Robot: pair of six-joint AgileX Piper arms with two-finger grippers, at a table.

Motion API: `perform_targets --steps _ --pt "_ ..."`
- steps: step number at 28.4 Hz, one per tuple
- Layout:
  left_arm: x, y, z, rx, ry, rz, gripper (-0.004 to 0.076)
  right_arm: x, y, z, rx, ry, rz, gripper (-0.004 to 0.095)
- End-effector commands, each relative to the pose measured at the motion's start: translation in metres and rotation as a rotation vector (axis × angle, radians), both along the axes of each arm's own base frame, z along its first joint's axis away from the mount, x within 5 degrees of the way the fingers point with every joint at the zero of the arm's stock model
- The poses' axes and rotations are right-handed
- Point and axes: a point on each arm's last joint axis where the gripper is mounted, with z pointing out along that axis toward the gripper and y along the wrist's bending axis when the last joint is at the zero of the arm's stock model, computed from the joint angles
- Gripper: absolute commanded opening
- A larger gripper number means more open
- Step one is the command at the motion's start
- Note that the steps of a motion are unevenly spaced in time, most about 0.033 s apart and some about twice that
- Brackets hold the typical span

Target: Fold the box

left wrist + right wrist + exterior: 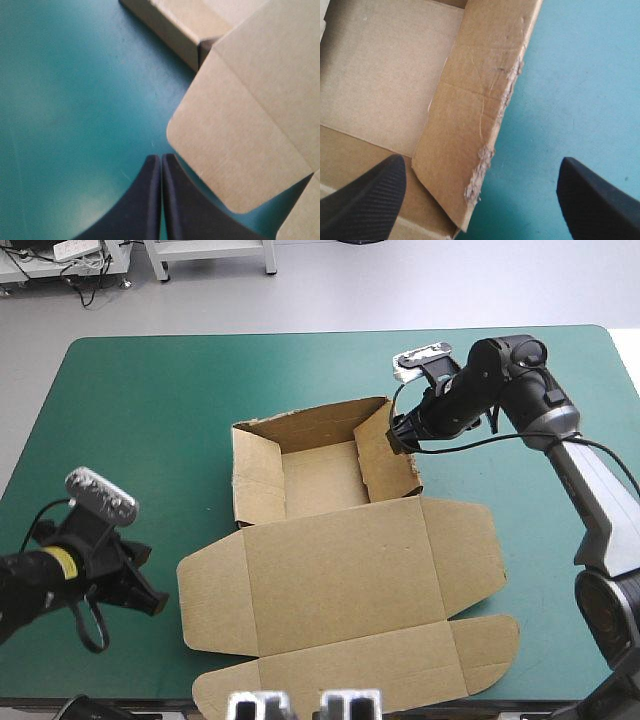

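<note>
— High view first: how does the box lie?
— Mid-table on the teal-green cover. The lid lies flat toward the near edge with its flaps spread. The open tray is beyond, its walls raised and the right wall torn along its edge.
— The arms?
— Left gripper is raised beside the lid's left flap, fingers pressed together, empty. Right gripper hangs over that torn wall, fingers wide, one over the tray's floor, one over the cover.

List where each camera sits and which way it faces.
High: above and behind the robot, looking forward and down at the table and box; both arms show.
Left wrist: above the left gripper, shut, facing the table and a lid flap.
Right wrist: above the right gripper, open, astride the tray's torn wall.
Shared: high and right wrist both show that wall.
</note>
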Motion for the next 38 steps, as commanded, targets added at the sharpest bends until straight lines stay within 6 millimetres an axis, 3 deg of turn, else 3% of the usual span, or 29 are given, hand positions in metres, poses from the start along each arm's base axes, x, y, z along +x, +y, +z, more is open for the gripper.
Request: perform_targets --steps 1,4,12,17,23,30,33,38 --pt "-0.021 0.017 -0.026 0.024 0.030 0.142 -0.0005 0.004 0.003 0.012 0.055 -0.079 0.003 0.0715" --pt "-0.036 0.027 -0.043 0.019 0.022 0.224 -0.0005 0.021 0.012 -0.019 0.052 0.015 0.034 0.0633" --pt "-0.036 0.025 -0.042 -0.023 -0.004 0.216 -0.0005 0.052 0.024 -0.076 0.049 0.105 0.018 0.0446" --pt "-0.036 0.024 -0.042 -0.027 -0.010 0.214 -0.0005 0.057 0.026 -0.092 0.034 0.138 0.026 0.0228" --pt "-0.036 0.024 -0.042 -0.030 -0.011 0.213 -0.0005 0.060 0.027 -0.083 0.042 0.106 0.037 -0.0015" --pt "-0.036 0.024 -0.042 -0.030 -0.011 0.213 -0.0005 0.070 0.023 -0.048 0.031 -0.029 0.068 -0.0023" --pt "-0.036 0.024 -0.042 -0.030 -0.011 0.213 -0.0006 0.078 0.005 -0.033 -0.013 -0.094 0.037 -0.0024" --pt "-0.036 0.024 -0.042 -0.030 -0.011 0.213 -0.0005 0.092 -0.052 -0.013 -0.086 -0.153 -0.087 -0.0024"
